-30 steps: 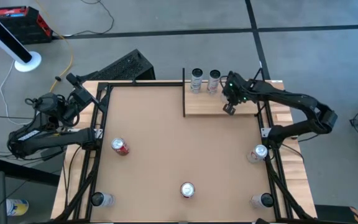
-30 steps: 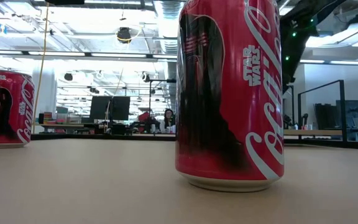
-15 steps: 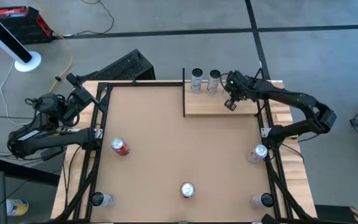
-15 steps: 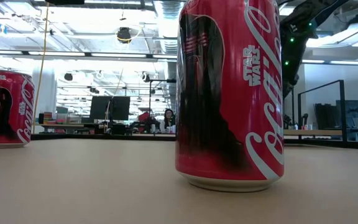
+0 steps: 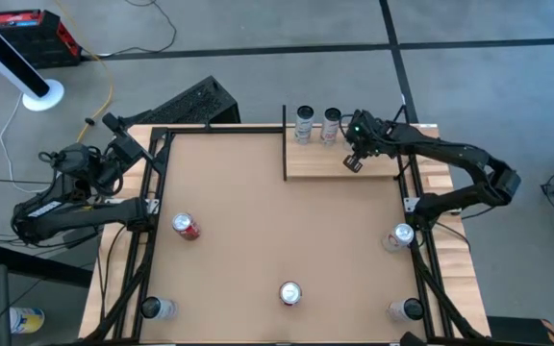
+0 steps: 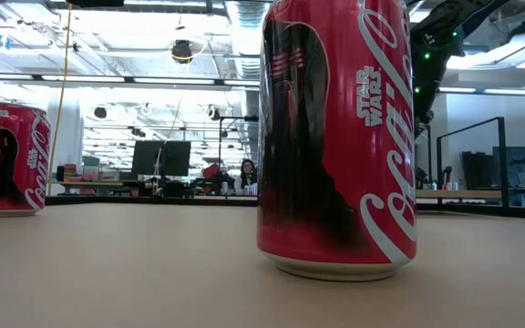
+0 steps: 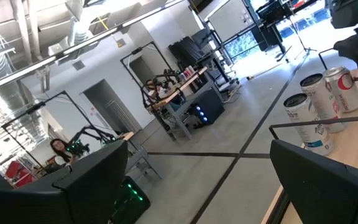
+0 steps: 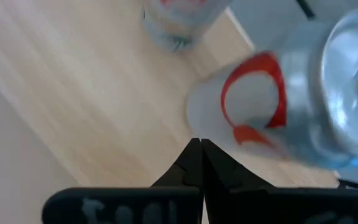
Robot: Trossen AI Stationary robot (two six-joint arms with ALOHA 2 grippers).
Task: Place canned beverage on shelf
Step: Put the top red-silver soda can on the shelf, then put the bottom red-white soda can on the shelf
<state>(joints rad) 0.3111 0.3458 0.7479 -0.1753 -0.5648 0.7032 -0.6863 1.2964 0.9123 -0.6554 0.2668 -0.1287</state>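
— So, progress? 
— Three silver cans (image 5: 316,124) stood on the shelf (image 5: 339,165); right hand (image 5: 353,163) above it, pinched empty. 
— Left? 
— Red cans (image 5: 187,227) on desk (image 5: 258,211); left hand (image 5: 113,125) wide.

Bright, even overhead lighting, with ceiling light strips (image 6: 153,80) glowing at eleven o'clock in the low view. The silver can (image 8: 303,106) in the right wrist view is heavily blurred. Daylight glare whitens the far windows (image 7: 303,25) at two o'clock.
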